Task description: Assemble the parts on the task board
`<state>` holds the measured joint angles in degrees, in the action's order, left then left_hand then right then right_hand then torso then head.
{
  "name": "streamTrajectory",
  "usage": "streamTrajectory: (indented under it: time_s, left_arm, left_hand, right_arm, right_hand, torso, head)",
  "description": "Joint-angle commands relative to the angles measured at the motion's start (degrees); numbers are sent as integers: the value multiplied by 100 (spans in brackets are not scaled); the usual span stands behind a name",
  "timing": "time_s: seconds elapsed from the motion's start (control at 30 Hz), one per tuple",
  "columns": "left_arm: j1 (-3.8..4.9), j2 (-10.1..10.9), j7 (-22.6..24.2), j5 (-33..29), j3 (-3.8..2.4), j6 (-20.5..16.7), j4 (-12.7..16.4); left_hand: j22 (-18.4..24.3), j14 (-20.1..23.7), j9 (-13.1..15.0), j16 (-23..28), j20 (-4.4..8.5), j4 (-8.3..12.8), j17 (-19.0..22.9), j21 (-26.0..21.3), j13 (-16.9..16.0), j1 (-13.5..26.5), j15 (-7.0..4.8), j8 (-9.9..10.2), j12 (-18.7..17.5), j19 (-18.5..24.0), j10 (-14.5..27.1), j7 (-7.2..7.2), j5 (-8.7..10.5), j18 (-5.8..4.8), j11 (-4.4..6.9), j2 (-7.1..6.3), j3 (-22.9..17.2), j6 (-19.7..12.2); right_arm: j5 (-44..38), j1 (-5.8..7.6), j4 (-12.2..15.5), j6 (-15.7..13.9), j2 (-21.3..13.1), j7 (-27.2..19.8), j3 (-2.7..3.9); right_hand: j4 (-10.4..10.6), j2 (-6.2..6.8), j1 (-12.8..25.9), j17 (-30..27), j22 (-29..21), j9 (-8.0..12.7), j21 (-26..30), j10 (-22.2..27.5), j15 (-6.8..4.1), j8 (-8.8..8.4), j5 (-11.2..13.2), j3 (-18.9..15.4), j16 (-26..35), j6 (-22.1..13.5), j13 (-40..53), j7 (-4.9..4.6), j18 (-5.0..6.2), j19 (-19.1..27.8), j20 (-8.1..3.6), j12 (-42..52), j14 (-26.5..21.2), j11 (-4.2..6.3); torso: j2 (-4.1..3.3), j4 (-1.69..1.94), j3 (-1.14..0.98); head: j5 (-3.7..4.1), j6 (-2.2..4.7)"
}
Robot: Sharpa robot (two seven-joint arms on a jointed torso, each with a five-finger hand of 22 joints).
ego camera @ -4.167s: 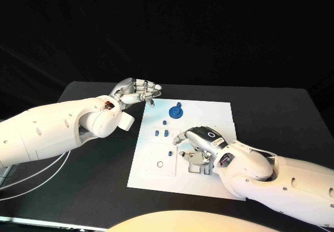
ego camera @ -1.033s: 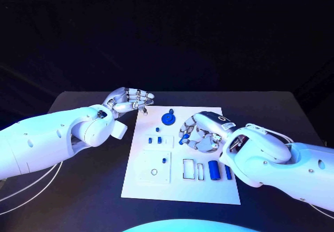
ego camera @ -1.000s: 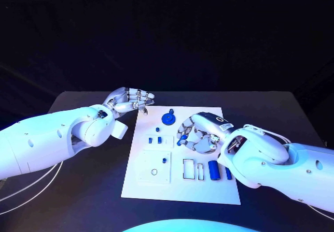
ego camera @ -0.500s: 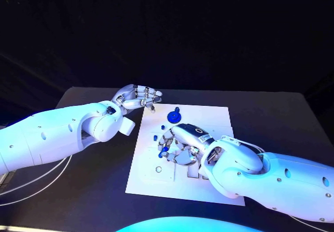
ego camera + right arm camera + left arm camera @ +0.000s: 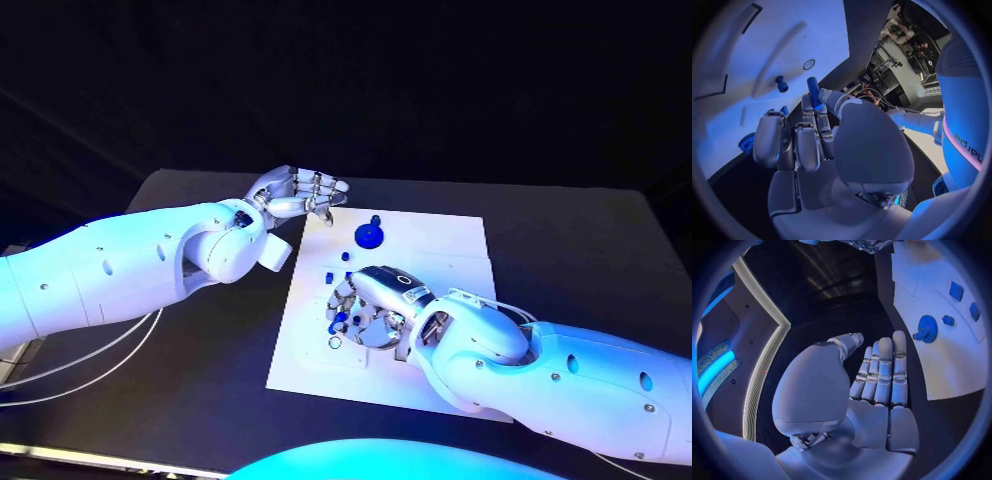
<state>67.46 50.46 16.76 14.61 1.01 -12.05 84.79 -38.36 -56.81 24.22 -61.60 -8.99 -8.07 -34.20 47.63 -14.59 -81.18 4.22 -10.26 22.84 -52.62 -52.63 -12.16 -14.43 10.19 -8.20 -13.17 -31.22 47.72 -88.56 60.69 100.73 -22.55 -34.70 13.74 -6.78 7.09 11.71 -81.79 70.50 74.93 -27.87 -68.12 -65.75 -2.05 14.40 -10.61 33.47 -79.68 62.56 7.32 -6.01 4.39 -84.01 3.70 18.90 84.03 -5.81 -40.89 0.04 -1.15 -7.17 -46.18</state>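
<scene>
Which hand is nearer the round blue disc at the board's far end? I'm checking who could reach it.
Left. The left hand hovers just off the task board beside the round blue disc; the right hand is farther, over the board's middle, holding a blue peg.

Black table (image 5: 188, 370) under blue light, white cables (image 5: 72, 365) trailing over its near left corner

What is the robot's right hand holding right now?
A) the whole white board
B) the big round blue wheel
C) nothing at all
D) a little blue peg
D. In the right wrist view a small blue peg sits pinched in the fingers of the right hand, which hovers over the white task board.
</scene>
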Motion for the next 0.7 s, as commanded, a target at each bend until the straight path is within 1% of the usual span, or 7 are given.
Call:
streamTrajectory:
  time_s: [0.03,0.2,0.4,0.53,0.7]
  left_arm:
    - [-1,-14,88,0,-4,107,5]
    - [0,-10,86,0,-4,107,5]
    - [0,0,86,1,-4,109,11]
    - [0,9,85,1,-4,106,9]
    - [0,11,83,2,-4,108,9]
  left_hand:
    - [10,36,-2,11,-30,-13,9,-40,3,26,-15,18,20,2,38,3,-28,33,-14,1,33,-26]
    - [10,36,-2,11,-30,-13,9,-40,3,26,-15,18,20,2,38,3,-28,33,-14,1,33,-26]
    - [10,36,-2,11,-30,-13,9,-40,3,26,-15,18,20,2,38,3,-28,33,-14,1,33,-26]
    - [10,36,-2,11,-30,-13,9,-40,3,26,-15,18,20,2,38,3,-28,33,-14,1,33,-26]
    - [10,36,-2,11,-30,-13,9,-40,3,26,-15,18,20,2,38,3,-28,33,-14,1,33,-26]
  right_arm:
    - [-166,-24,-32,121,27,-35,-3]
    - [-190,-49,-61,168,50,-23,-20]
    - [-212,-73,-60,258,41,-17,-37]
    - [-234,-84,-56,289,35,-12,-40]
    - [-255,-93,-57,333,42,-1,-41]
  right_hand:
    - [-199,-6,11,-6,759,-4,37,-434,-30,18,0,169,23,-6,15,-36,-58,-122,-39,11,211,375]
    - [-212,-10,10,-10,761,-9,34,-433,-29,16,-3,177,25,-13,19,-39,-59,-122,-38,5,210,373]
    - [-212,-10,10,-10,761,-9,34,-433,-29,16,-3,177,25,-13,19,-39,-59,-122,-38,5,210,373]
    - [-217,-11,13,3,762,-13,35,-433,-27,16,-3,178,19,-14,22,-40,-59,-122,-37,2,212,372]
    - [-217,-11,13,3,762,-13,35,-433,-27,16,-3,178,19,-14,22,-40,-59,-122,-37,2,212,372]
  torso:
    - [-2,4,0]
    - [6,-2,4]
    - [4,-4,0]
    - [3,-10,-6]
    - [6,-12,-5]
  head:
    - [-19,-21]
    - [-45,-53]
    - [-12,-66]
    - [-32,-84]
    - [-35,-96]
